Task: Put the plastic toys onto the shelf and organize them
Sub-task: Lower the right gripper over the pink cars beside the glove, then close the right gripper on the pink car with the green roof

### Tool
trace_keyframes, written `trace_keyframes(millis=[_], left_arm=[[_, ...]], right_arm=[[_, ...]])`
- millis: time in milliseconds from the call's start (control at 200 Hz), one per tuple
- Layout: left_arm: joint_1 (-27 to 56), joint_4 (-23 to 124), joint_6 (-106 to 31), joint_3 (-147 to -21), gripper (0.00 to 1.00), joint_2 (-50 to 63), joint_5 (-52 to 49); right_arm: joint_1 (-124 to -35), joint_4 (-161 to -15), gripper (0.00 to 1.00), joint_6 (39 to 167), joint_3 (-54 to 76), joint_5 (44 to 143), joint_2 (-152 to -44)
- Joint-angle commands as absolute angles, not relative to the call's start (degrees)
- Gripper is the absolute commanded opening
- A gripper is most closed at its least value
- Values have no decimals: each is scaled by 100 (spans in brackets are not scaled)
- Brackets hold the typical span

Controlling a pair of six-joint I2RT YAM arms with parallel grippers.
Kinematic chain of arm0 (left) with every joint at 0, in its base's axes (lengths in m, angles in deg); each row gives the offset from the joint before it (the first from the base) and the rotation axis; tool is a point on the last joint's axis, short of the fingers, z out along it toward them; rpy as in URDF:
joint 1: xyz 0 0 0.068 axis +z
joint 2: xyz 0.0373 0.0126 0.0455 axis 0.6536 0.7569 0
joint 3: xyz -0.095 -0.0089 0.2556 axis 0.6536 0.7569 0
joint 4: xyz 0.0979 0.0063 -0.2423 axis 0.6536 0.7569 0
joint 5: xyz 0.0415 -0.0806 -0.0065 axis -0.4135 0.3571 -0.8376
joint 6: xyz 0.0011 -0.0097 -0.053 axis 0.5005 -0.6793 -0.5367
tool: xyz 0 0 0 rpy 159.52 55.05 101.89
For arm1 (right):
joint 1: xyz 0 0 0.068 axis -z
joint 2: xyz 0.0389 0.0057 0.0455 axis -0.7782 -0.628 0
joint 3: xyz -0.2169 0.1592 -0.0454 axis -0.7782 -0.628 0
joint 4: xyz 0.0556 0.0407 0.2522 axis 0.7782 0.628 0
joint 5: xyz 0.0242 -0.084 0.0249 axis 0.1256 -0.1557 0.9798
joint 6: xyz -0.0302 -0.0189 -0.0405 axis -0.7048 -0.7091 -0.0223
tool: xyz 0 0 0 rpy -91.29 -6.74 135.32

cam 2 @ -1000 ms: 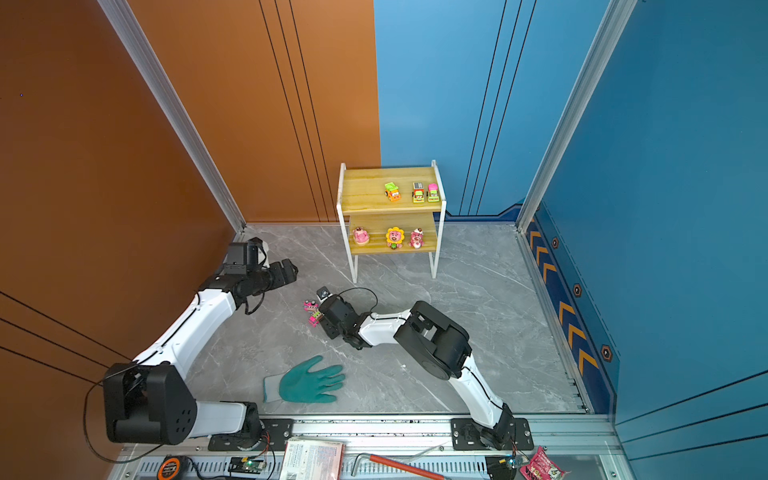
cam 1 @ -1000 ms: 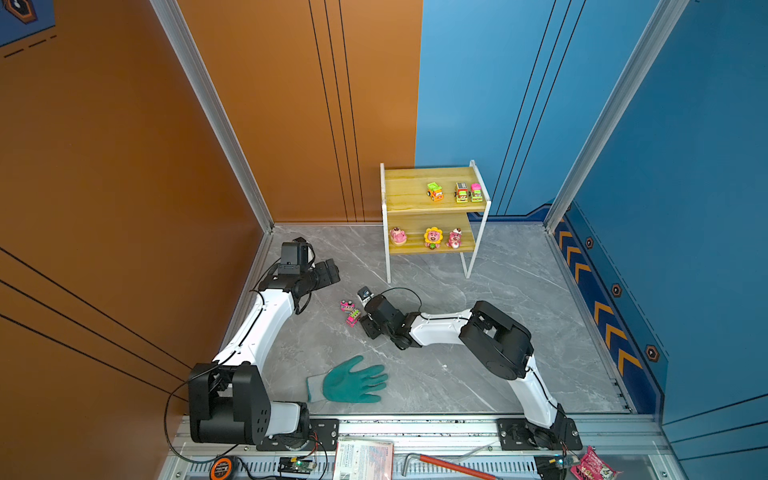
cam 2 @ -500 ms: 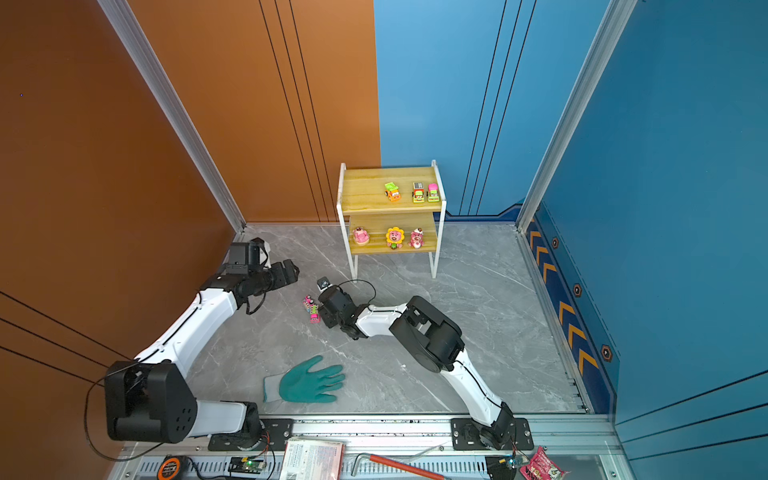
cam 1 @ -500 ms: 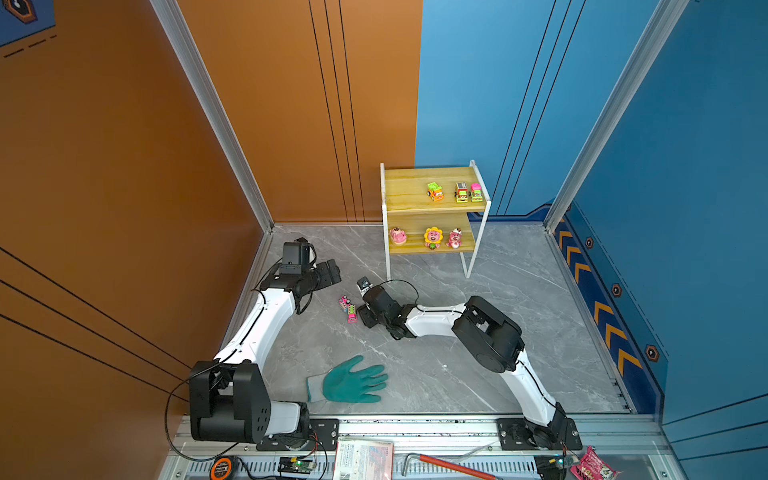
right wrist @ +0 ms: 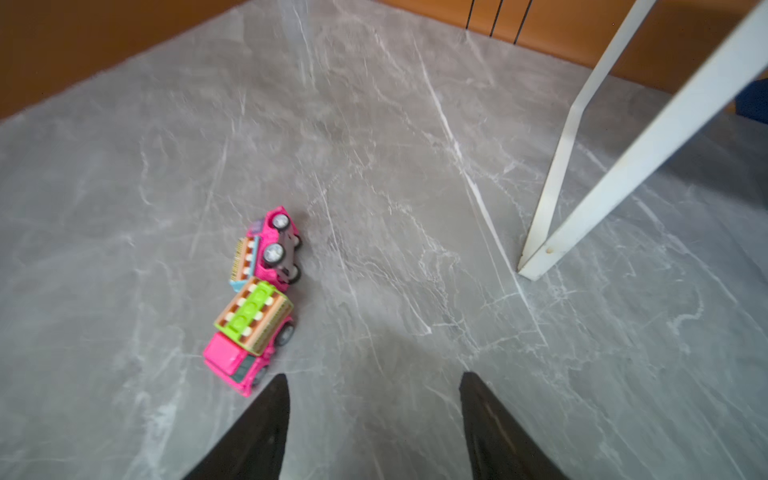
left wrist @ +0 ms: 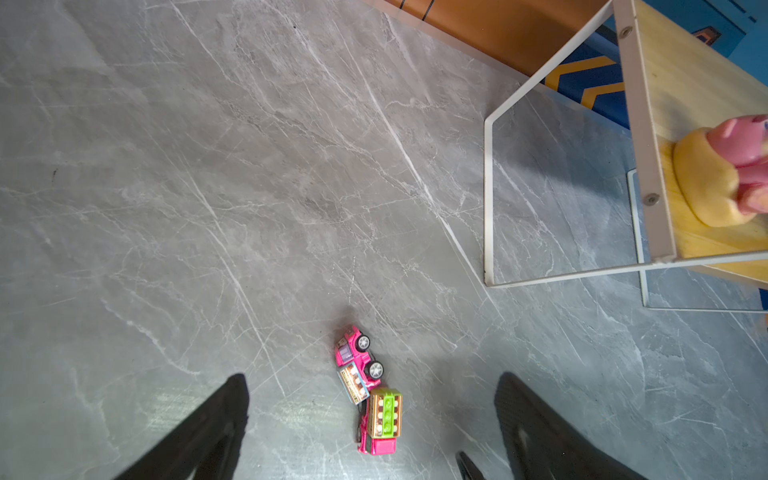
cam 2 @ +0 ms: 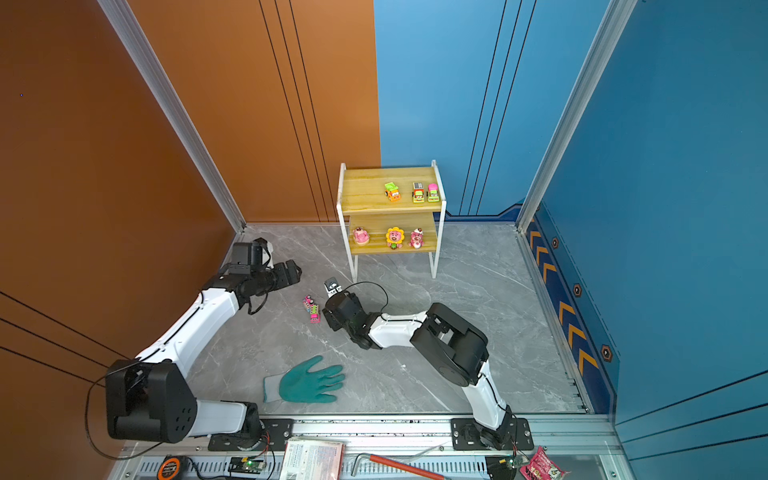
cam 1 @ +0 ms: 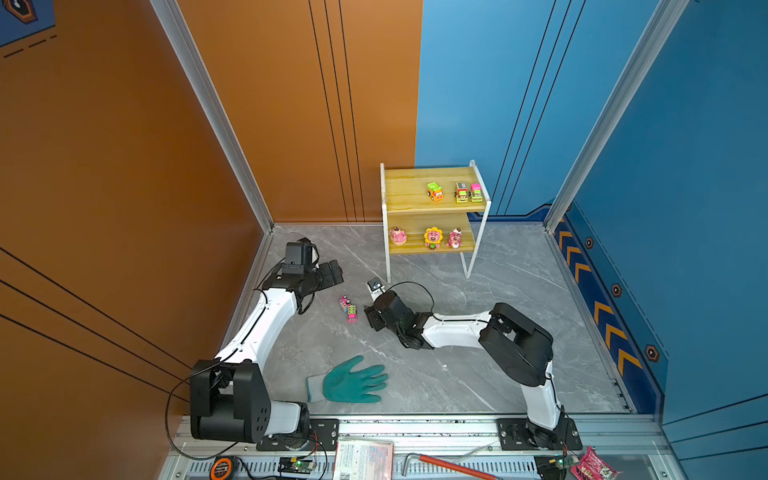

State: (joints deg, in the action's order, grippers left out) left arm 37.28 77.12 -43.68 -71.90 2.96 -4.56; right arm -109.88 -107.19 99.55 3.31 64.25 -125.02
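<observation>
Top views are both showing the shelf (cam 1: 405,195) standing against the back wall on the grey floor (cam 1: 519,299), close to the right gripper. I am noting a glove (cam 1: 349,380) lying flat near the front rail; it is playing no part in the job. The left gripper (cam 1: 336,273) is hovering toward the left side of the floor, its jaws standing wide apart and holding nothing. The right gripper (cam 1: 371,320) is sitting low over the floor near the shelf's nearest leg. Its wrist view is showing the jaws parted with bare floor between the fingers (right wrist: 266,415), so it too is carrying nothing.

Two toys (cam 1: 348,311) are lying on the floor between the grippers, touching end to end: a truck (right wrist: 249,328) standing on its wheels and a car (right wrist: 272,249) lying tipped on its side. The truck is lying just beside the right gripper, off to one side of the gap rather than inside it, with its long axis running slantwise to the jaws' line. I am judging the right arm the nearer, and it is needing a sideways shift and a wrist turn before closing across the truck's narrow width.

On the shelf, the top board is carrying three cars (cam 1: 460,192) and the lower board three bears (cam 1: 433,238) in a row.
</observation>
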Motion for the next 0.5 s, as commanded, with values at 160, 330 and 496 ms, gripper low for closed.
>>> trace_keyframes(millis=[160, 330, 496], left_arm=[[3625, 7835, -4263, -7324, 95, 290, -572], [3572, 7840, -4259, -7317, 95, 272, -568], [3554, 7835, -4258, -7307, 95, 240, -574]], right_arm=[[-11684, -11050, 69, 10807, 616, 5082, -12710], [-11863, -10686, 69, 10949, 1186, 4757, -13251], [-11846, -10489, 69, 11080, 1469, 4738, -13582]])
